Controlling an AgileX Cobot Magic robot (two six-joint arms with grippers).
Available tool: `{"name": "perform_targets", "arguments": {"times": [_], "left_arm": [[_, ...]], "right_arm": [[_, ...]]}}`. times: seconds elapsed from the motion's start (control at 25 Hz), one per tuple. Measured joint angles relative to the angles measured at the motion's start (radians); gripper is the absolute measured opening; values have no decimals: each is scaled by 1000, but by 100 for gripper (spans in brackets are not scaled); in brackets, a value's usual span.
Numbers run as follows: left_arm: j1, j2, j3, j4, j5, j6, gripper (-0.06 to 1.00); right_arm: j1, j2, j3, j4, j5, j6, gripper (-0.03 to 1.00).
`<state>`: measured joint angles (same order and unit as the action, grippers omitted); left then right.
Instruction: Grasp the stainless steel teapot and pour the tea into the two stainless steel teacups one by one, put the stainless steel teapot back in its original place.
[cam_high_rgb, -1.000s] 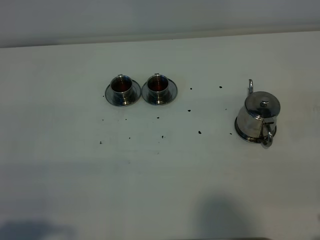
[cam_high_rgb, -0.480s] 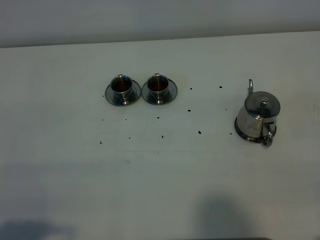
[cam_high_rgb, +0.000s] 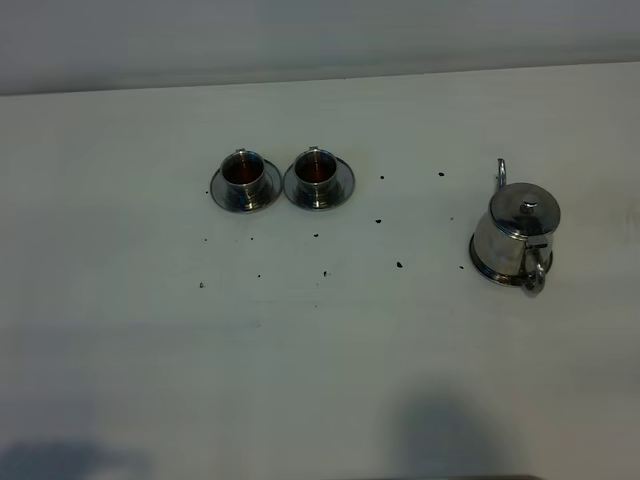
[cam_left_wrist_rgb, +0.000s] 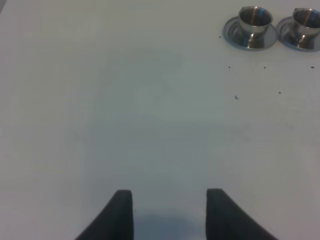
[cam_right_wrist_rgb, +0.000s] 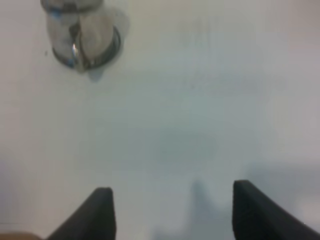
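The stainless steel teapot (cam_high_rgb: 515, 240) stands upright at the right of the white table on its round base (cam_high_rgb: 480, 265), spout toward the back, loop handle toward the front. The right wrist view shows the teapot (cam_right_wrist_rgb: 80, 35) blurred at the top left. Two stainless steel teacups (cam_high_rgb: 244, 172) (cam_high_rgb: 315, 168) sit side by side on their saucers at the middle left, each with reddish liquid inside. Both teacups (cam_left_wrist_rgb: 255, 20) (cam_left_wrist_rgb: 306, 20) also show in the left wrist view. My left gripper (cam_left_wrist_rgb: 169, 197) and right gripper (cam_right_wrist_rgb: 170, 197) are open, empty, over bare table, outside the high view.
Small dark specks (cam_high_rgb: 399, 265) are scattered on the white table (cam_high_rgb: 320, 350) between the cups and the teapot. The table's back edge (cam_high_rgb: 320, 75) runs along a grey wall. Arm shadows lie along the front edge.
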<state>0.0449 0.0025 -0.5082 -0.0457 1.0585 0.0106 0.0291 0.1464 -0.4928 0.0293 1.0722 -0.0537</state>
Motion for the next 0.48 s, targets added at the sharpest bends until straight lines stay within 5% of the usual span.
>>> {"name": "perform_targets", "arguments": {"times": [0.48], "left_arm": [[0, 0, 0, 0, 0, 0, 38]], "right_arm": [[-28, -153, 0, -2, 0, 2, 50]]}}
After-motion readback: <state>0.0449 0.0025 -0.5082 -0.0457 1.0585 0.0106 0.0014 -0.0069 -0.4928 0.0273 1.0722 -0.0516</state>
